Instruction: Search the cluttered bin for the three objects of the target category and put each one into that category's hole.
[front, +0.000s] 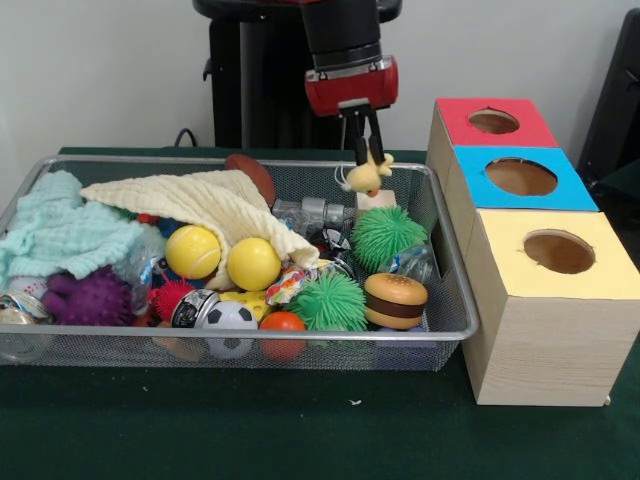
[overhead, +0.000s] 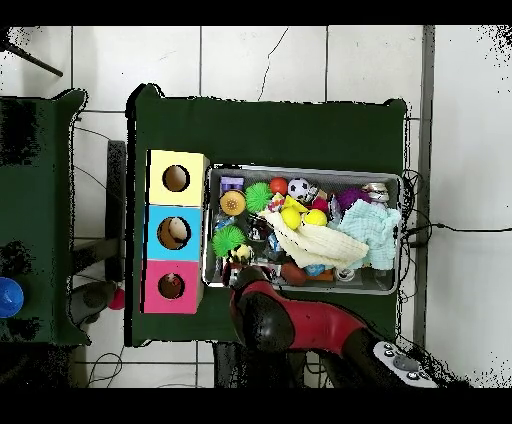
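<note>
- My tool (front: 365, 152) is clamped on a small yellow-tan plush animal (front: 367, 176), which hangs above the far end of the wire-mesh bin (front: 452, 330), at the corner nearest the red-faced box (front: 470, 135).
- I judge this to be a carry step: one plush is lifted clear of the clutter, and it still has to travel sideways from the bin to the red-faced hole (front: 493, 121) and be dropped in.
- The red-faced hole looks dark and I cannot tell whether anything already lies inside it, so I cannot say how many of the three are delivered.
- The blue-faced hole (front: 521, 176) and the yellow-faced hole (front: 558, 251) sit in the same row of boxes, on the nearer side of the red one; in the overhead view something pale shows inside the blue one (I cannot make out what).
- The bin holds a cream cloth (front: 215, 205), a mint cloth (front: 60, 230), two yellow balls (front: 252, 264), green spiky balls (front: 386, 235), a purple spiky ball (front: 88, 297), a toy burger (front: 395, 301) and a small football (front: 229, 322).
- No other plush animal shows among them; any that remain may lie under the cloths.
- The bin and the boxes stand on the green counter (front: 300, 430), the boxes just beside the bin's end.
</note>
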